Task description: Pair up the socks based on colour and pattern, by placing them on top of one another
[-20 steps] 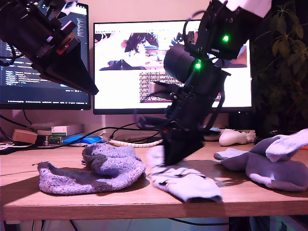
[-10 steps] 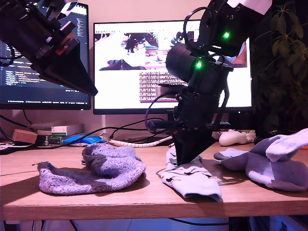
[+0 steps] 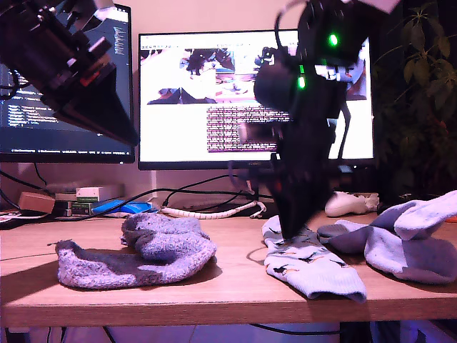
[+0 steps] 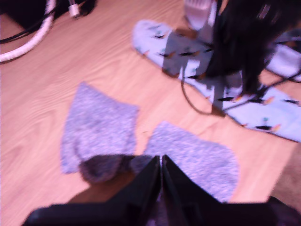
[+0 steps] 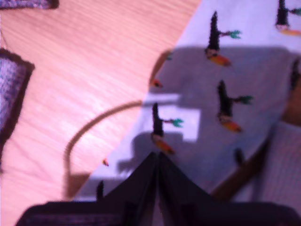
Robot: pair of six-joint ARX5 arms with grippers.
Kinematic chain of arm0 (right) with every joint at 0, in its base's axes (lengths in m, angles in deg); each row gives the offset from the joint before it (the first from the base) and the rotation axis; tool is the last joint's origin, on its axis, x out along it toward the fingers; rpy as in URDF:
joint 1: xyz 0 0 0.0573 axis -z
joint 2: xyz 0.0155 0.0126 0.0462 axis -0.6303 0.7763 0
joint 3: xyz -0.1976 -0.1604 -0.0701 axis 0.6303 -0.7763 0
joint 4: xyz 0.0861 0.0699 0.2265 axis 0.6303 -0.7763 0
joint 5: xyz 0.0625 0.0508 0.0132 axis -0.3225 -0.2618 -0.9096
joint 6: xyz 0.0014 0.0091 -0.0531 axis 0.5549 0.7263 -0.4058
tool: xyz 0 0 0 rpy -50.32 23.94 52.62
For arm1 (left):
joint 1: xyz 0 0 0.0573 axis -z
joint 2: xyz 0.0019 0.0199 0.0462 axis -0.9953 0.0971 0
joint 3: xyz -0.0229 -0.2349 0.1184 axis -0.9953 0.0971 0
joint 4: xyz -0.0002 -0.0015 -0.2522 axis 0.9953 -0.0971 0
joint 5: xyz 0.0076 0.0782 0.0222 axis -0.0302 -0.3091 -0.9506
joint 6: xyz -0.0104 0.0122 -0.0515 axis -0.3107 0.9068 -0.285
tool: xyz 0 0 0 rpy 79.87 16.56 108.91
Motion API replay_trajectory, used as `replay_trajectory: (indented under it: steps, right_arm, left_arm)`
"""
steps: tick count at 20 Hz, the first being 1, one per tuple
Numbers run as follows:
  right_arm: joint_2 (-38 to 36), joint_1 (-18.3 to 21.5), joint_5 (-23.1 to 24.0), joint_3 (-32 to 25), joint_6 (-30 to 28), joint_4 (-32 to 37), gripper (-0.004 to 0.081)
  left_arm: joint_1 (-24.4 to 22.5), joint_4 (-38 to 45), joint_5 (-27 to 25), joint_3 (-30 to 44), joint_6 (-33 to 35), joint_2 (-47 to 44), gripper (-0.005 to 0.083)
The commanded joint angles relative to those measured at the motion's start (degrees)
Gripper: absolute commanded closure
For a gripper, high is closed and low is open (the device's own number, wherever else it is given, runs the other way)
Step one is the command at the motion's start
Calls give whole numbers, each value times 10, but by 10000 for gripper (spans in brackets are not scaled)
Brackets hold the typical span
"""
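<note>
1. My second gripper [image 5: 157,157] is pressed closed, the two dark tips meeting in a thin seam with nothing caught between them. It points straight down at the bird-print sock [image 3: 308,263], which lies flat on the wooden desk [image 3: 214,282] near the front edge, a bit towards the exterior view's right of centre.
2. My first gripper [image 4: 161,162] is clamped together too, empty, hanging high at the exterior view's left above the fuzzy lavender socks [image 3: 136,251], which sit in a rumpled heap on the desk.
3. Writing: nothing I can actually read. The centre monitor [image 3: 214,107] shows pictures and lines of text, the left monitor [image 3: 43,128] shows code, both far too small. A small green box [image 3: 98,194] has a label I can't make out.
4. Hard to see: the second arm [image 3: 307,128] is motion-blurred and hides the top of the bird-print sock. The pile of pale socks [image 3: 407,243] runs off the exterior view's right edge, so I can't count them. The first wrist view is soft all over.
5. A white controller [image 3: 346,204] sits behind that pile, and a white cable [image 3: 207,212] curls along the back of the desk.
</note>
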Motion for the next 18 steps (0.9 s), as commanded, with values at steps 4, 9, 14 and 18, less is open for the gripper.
replay_trajectory:
  steps: [4, 9, 14, 18]
  right_arm:
    - [7, 0, -5, 78, -2, -54, 783]
    - [7, 0, -53, 114, -1, -122, 783]
    - [6, -3, -53, 115, -2, -131, 783]
    - [6, -4, -53, 115, -3, -130, 783]
  left_arm:
    - [-16, 8, -5, 9, -25, 7, 791]
    - [-45, 71, -17, 9, -131, 67, 620]
    - [-65, 125, -17, -18, -174, 163, 464]
    - [-68, 118, -15, -67, -200, 226, 464]
